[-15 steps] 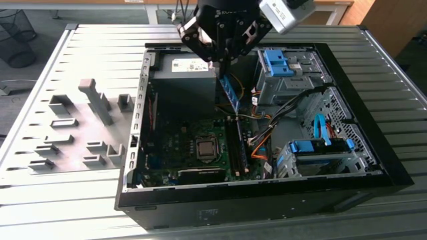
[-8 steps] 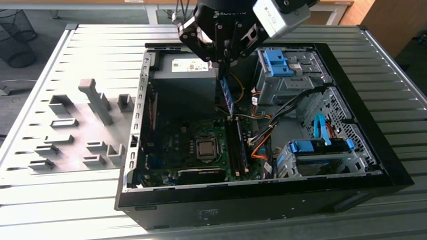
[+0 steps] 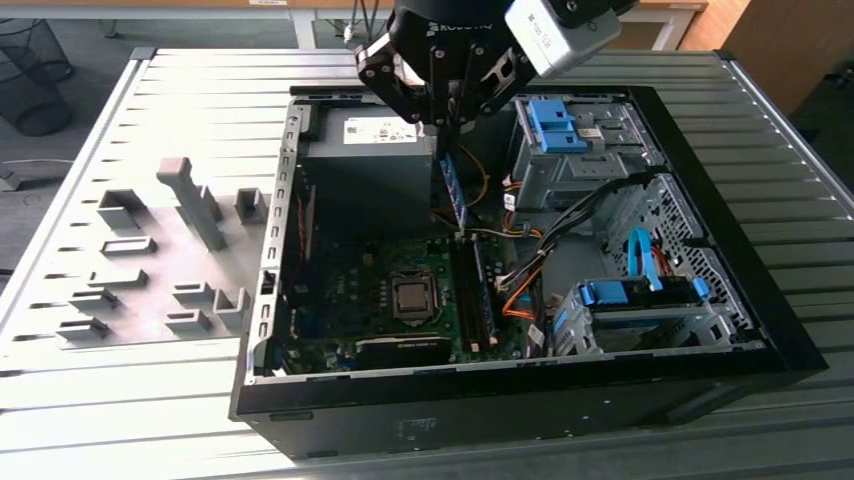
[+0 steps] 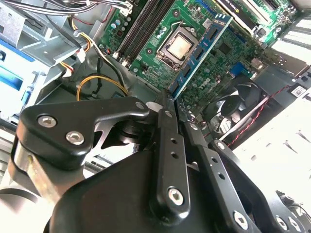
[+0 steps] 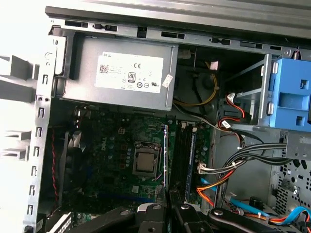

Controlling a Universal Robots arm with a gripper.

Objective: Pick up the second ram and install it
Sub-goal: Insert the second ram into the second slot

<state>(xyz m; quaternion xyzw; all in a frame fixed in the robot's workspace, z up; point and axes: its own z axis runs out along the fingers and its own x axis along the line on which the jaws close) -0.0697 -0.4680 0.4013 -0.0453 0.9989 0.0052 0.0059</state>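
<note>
Above the open computer case [image 3: 747, 330], the arm points down, its claw [image 3: 447, 125] clamped on the second ram [image 3: 454, 190].

Setting: lab or workshop test bench | evidence: ribbed metal table [image 3: 160, 390]; open computer case [image 3: 747, 330] lying on it; grey holder blocks [image 3: 200, 205] fixed on a plate; wire waste basket [image 3: 30, 75] on the floor; wooden furniture [image 3: 774, 40] behind
</note>
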